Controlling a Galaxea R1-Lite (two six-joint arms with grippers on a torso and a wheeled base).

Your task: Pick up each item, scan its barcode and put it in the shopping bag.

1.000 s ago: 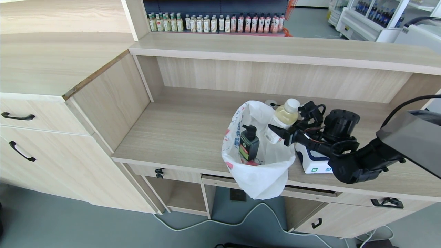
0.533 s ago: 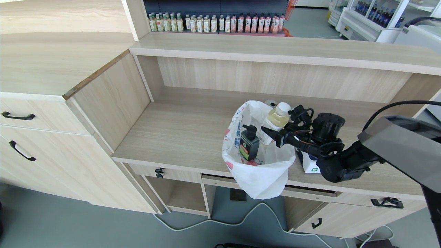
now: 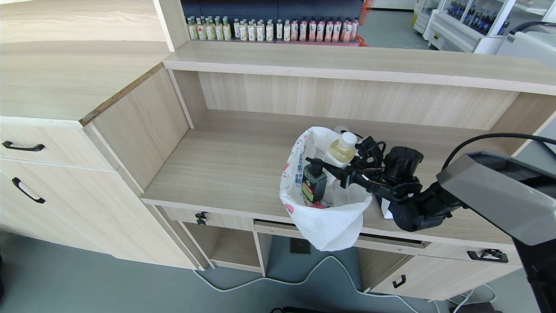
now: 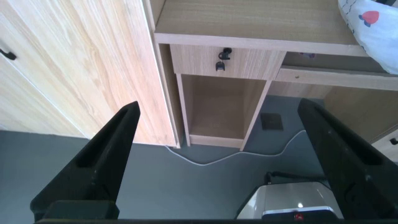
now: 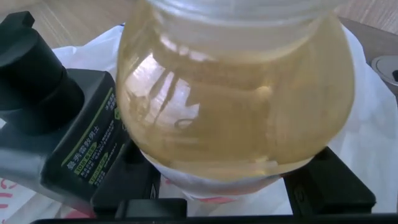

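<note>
Glossy clear plastic bottle [image 3: 340, 153], thin plastic bag [image 3: 325, 226], matt wood-grain counter [image 3: 234, 161]

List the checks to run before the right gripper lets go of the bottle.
1. Grip: right gripper shut on the bottle: ok.
2. Bottle inside the bag mouth, by the head view: ok.
3. Bag mouth open and standing: ok.
4. Gap to the pump bottle in the bag's left part: close beside it, contact cannot tell.
5. Barcode already scanned: cannot tell.
6. Left gripper open, held up in the air, away from the bag: ok.
</note>
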